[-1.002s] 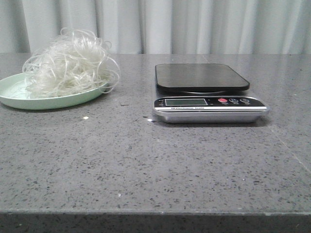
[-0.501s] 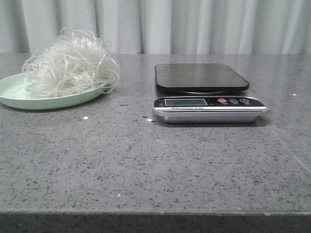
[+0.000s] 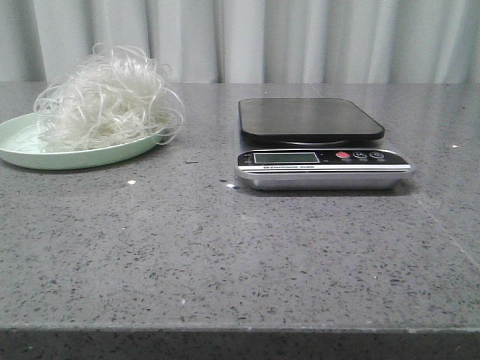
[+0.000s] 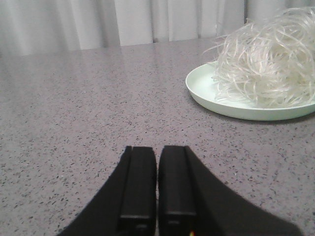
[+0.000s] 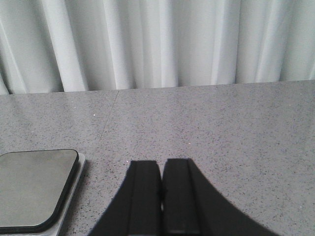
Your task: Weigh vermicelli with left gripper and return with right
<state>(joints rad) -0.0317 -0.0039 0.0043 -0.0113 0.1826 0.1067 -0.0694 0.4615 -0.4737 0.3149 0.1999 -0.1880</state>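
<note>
Sitting at upper left of the front view, the vermicelli (image 3: 109,97): a wispy whitish ball of looping strands, heaped on a pale green plate (image 3: 30,154) and spilling a little past its right rim. Resting flat on the grey speckled counter (image 3: 225,255), that plate, near the far left edge of the frame. Standing right of centre, well apart from the plate, a kitchen scale (image 3: 322,161) with a dark, bare weighing platform (image 3: 309,120), a small display and a red button along its silver front edge. Hanging behind everything, pale curtains (image 3: 300,37). Not showing in the front view at all, either arm.

Over to the left wrist view: left tool (image 4: 157,191) low over the counter, black fingers (image 4: 138,187) pressed together with only a thin seam between them, gripping nothing. Lying at right of that frame, plate (image 4: 206,93) and vermicelli (image 4: 268,61), clear of the fingertips, with bare counter in between.

Right wrist view now: right tool (image 5: 161,196) likewise closed, fingers (image 5: 179,196) side by side and holding nothing. Peeking in at lower left of that frame, a corner of the scale (image 5: 37,187), just beside the tool but not touching. Filling the upper half, curtains (image 5: 157,44) again.
</note>
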